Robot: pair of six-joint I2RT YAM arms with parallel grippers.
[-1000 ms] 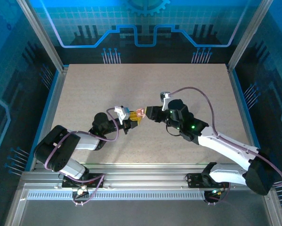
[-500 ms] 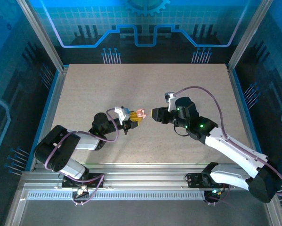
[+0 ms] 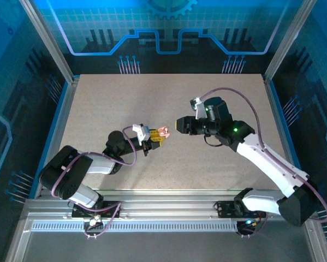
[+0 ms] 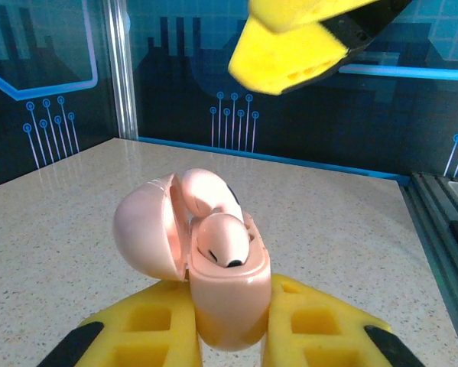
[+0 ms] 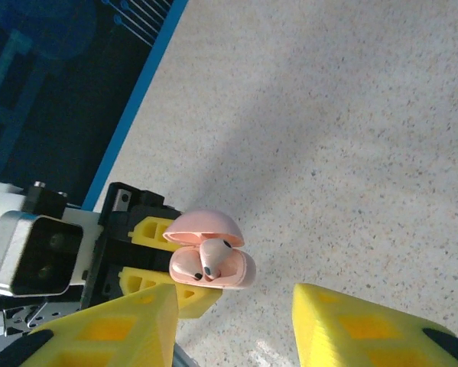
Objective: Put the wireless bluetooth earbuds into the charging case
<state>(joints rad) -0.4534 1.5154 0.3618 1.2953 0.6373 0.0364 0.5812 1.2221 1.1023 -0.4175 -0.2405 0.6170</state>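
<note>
left side, change: our left gripper (image 3: pixel 155 138) has stayed put well above the counter (image 3: pixel 108 98), with the pink case (image 3: pixel 163 131) in the same spot as a second ago.
right side, change: our right gripper (image 3: pixel 180 124) has backed away from the case, up and to the right, its jaws easing slightly wider.
meaning: we read this as a drop-off just finished; both earbuds (image 4: pixel 225 241) sit in the case, the rear one perhaps a touch proud.
left gripper: clamped narrow on the lower body of the case.
case: at the left gripper's tip, its lid (image 4: pixel 141 225) swung open and not yet closed.
right gripper: partly open, nothing between its fingers, near the case but apart from it.
</note>
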